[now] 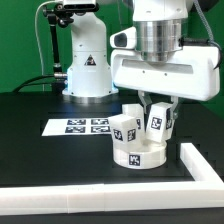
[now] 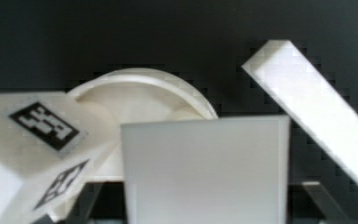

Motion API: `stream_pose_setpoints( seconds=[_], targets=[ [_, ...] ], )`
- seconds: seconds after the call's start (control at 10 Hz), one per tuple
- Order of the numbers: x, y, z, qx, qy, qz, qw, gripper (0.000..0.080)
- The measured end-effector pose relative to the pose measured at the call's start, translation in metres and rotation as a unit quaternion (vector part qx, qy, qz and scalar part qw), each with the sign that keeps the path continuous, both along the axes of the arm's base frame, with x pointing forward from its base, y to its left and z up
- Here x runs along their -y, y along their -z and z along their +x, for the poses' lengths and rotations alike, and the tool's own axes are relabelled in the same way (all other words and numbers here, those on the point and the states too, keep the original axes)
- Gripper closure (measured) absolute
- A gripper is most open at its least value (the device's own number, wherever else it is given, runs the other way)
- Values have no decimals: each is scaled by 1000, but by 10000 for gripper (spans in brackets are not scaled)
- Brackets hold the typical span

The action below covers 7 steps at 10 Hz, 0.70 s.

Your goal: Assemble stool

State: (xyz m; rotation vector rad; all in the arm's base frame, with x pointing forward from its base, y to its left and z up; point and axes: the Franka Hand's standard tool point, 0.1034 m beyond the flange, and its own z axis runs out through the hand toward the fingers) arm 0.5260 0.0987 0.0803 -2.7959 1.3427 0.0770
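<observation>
Leg-fitting step, as I judged it: gripper [image 1: 158,108] held a chunky white plastic tagged leg [image 1: 160,122] over the thick round white seat [image 1: 138,154] near the bench's [image 1: 40,150] walled corner. Next: twist.

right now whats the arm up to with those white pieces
The Panda arm's end effector is down over the stool parts near the white L-shaped border wall. The round seat lies on the black table, with two tagged legs standing on it. The end effector is at a third leg, which sits tilted over the seat, apparently being fitted. In the wrist view that leg fills the foreground between the fingers. The marker board lies flat behind, toward the exterior view's left.
</observation>
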Motion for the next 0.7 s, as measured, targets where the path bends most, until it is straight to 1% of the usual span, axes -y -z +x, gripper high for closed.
stream_pose_setpoints(
  seconds=[0.3, 0.5, 0.6, 0.7],
  targets=[
    [-2, 0, -1, -6, 92, -1, 996, 459],
    [-3, 0, -1, -9, 149, -2, 989, 459],
    [-4, 0, 0, -7, 169, 1, 986, 459],
    [-4, 0, 4, 4, 227, 11, 974, 459]
  ],
)
